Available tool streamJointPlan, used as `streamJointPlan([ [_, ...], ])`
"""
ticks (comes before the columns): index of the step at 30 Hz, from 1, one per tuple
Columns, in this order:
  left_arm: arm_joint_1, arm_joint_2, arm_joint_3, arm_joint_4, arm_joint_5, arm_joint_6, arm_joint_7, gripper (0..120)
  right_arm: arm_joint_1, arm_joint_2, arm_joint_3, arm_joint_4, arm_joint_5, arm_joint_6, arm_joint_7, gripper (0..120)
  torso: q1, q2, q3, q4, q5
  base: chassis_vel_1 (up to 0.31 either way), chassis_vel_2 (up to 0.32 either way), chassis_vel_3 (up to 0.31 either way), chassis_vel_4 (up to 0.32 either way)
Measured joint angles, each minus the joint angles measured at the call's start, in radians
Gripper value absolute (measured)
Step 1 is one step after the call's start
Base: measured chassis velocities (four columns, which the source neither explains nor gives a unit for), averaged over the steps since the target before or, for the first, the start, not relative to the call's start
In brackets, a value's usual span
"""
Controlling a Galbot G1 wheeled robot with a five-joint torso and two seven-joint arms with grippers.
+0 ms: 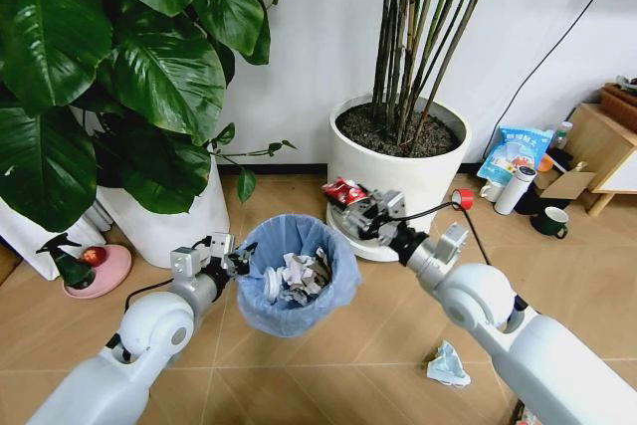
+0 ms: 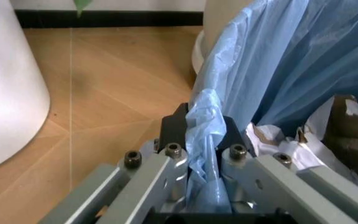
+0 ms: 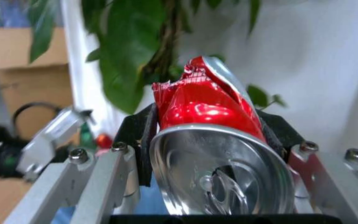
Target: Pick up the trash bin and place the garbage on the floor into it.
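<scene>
The trash bin point(image 1: 297, 291), lined with a crinkly light-blue bag, hangs above the wooden floor point(image 1: 328, 365) in the head view. My left gripper point(image 1: 237, 258) is shut on its left rim; the left wrist view shows the bag's folded edge point(image 2: 204, 140) pinched between the fingers. Crumpled white tissue point(image 1: 304, 276) and a white round lid point(image 1: 271, 284) lie inside. My right gripper point(image 1: 356, 204) is shut on a crushed red can point(image 1: 343, 191), held just above and to the right of the bin's far rim. The can point(image 3: 207, 112) sits between the fingers in the right wrist view. A crumpled blue-white wrapper point(image 1: 447, 365) lies on the floor at right.
A big white pot point(image 1: 398, 171) with bamboo stands just behind the bin. A second white pot point(image 1: 164, 221) with large leaves is at left, a pink dish point(image 1: 100, 271) beside it. At far right stand a white bottle point(image 1: 515, 189), a dark mug point(image 1: 550, 221) and a wooden shelf point(image 1: 607, 141).
</scene>
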State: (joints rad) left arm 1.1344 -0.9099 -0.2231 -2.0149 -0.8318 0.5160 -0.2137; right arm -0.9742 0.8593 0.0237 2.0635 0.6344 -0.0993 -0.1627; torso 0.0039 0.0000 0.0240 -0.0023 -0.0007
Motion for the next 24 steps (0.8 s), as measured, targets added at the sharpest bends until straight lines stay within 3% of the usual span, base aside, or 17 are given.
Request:
streamJointPlan([
  [4,-0.001,-0.004,0.01,-0.003,0.0,0.001,-0.002,1,0.0,-0.013,-0.031,0.003,-0.017,-0.005,-0.003,49,0.0,0.0,0.0,0.0,0.0,0.0,0.0,0.0,0.0],
  [17,0.002,-0.006,0.012,-0.016,0.001,0.003,-0.007,1,-0.005,-0.012,-0.05,0.01,-0.03,-0.013,-0.006,97,0.0,0.0,0.0,-0.0001,0.0,0.0,0.0,0.0,0.0],
  [24,0.009,-0.007,-0.003,-0.018,0.011,0.001,-0.011,1,-0.014,-0.005,0.014,0.008,-0.029,-0.022,0.108,100,0.0,0.0,0.0,0.0001,-0.0001,0.0,0.0,0.0,0.0],
])
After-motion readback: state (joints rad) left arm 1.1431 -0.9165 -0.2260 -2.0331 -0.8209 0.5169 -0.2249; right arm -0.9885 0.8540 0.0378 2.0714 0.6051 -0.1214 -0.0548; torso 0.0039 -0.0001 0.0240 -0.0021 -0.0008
